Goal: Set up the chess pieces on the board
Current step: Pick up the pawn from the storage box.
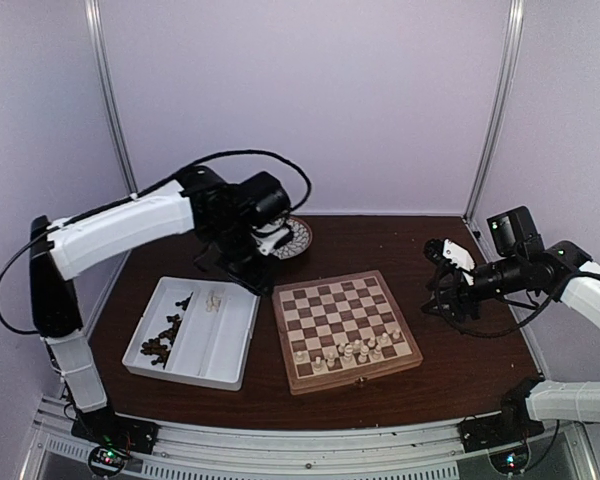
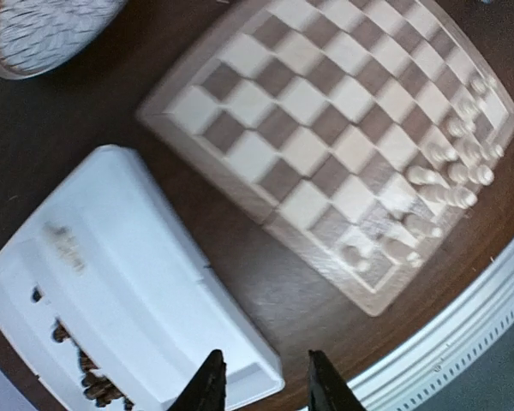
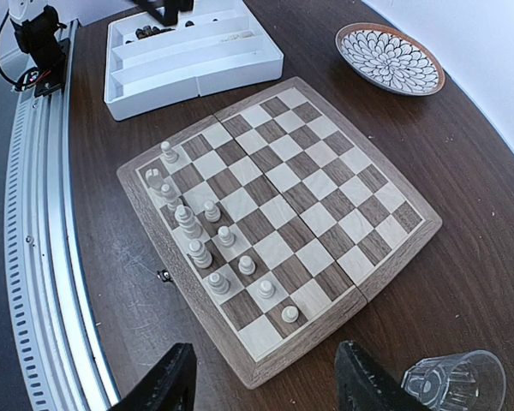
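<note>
With jaws released and empty, left gripper (image 2: 261,387) and right gripper (image 3: 265,381); cream chess pieces (image 1: 350,350) along lower edge of chessboard (image 1: 330,305).

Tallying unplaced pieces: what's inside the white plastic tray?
White plastic tray: dark brown chess pieces heaped in one compartment, a few cream pieces in the other. Anything under the heap is hidden.

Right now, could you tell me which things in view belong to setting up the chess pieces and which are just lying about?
For the job:
board
cream pieces, standing on its near rows
dark pieces, heaped in the white tray

Lying about:
patterned plate
clear glass
</note>
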Available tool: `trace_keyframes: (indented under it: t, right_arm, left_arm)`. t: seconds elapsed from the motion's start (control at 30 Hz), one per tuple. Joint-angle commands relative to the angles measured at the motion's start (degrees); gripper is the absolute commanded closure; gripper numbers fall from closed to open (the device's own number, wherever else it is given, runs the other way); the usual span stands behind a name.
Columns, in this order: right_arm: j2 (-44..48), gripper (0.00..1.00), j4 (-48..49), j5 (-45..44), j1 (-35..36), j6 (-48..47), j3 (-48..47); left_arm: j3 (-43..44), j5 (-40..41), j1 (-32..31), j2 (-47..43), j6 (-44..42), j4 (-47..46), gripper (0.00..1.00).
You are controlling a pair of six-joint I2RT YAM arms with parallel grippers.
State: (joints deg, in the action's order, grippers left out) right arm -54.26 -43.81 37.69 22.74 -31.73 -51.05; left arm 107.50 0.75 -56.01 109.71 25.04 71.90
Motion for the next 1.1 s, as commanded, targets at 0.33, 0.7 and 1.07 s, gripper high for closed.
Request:
trace_keyframes:
  t: [0.33, 0.7, 1.07]
  right_arm:
    - [0.56, 0.42, 0.32, 0.37, -0.94, -0.53, 0.33]
    - [0.88, 0.41, 0.1, -0.15, -1.16, -1.06, 0.51]
    - [0.26, 0.42, -0.02, -0.08, -1.21, -1.58, 0.51]
  left_arm:
    - [-25.85, 5.41, 24.01, -8.4, 2.96, -18.37, 0.75]
    - [-20.89, 4.45, 28.48, 3.18, 5.15, -19.26, 0.78]
    - [-21.22, 6.24, 28.5, 7.32, 4.79, -19.41, 0.76]
